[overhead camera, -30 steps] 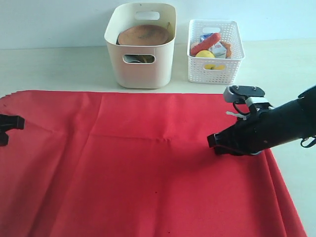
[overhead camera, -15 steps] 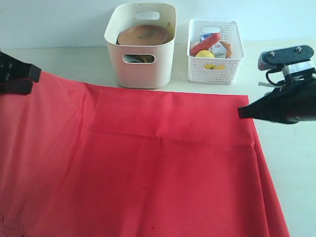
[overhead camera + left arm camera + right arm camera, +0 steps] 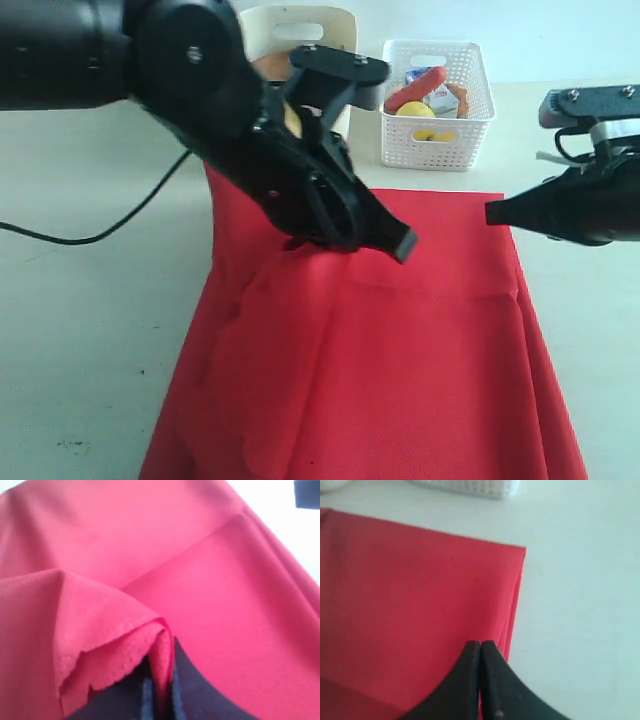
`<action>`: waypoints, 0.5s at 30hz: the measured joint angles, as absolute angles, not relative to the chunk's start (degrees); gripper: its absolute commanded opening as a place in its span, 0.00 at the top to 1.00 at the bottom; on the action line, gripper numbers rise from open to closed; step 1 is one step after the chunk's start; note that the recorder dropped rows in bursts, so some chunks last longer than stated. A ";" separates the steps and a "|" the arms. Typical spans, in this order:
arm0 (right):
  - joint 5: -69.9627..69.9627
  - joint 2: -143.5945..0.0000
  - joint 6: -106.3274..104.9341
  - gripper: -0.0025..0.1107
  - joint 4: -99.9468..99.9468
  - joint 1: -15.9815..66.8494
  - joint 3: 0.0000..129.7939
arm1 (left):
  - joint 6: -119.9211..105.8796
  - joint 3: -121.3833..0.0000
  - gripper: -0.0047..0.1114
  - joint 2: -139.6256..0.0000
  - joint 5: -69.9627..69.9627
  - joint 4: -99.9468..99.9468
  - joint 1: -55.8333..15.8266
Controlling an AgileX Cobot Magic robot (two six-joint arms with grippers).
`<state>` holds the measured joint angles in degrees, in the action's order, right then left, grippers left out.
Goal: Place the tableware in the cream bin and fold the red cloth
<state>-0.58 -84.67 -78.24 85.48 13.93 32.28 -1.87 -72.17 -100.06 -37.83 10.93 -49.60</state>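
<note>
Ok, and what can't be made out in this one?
- Tall cream plastic bin: exterior view, the left arm covers most of it; contents unseen.
- Large red cloth: near edge cut off by the exterior view's bottom.
- White lattice basket: exterior view, print on the carton inside too small to read.

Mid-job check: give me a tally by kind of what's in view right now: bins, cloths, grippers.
Bins: 2 (cream bin, white lattice basket)
Cloths: 1 (red cloth)
Grippers: 2 (left gripper, pinching the cloth; right gripper, shut)
Total: 5
</note>
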 measured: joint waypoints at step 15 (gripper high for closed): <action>-8.80 -68.29 -78.02 0.98 85.09 13.93 32.28 | -1.87 -98.05 0.96 -115.36 -51.30 10.05 -57.10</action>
<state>-8.80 -68.29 -78.02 85.09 13.93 32.28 -1.87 -98.05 -115.36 -51.30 10.05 -57.10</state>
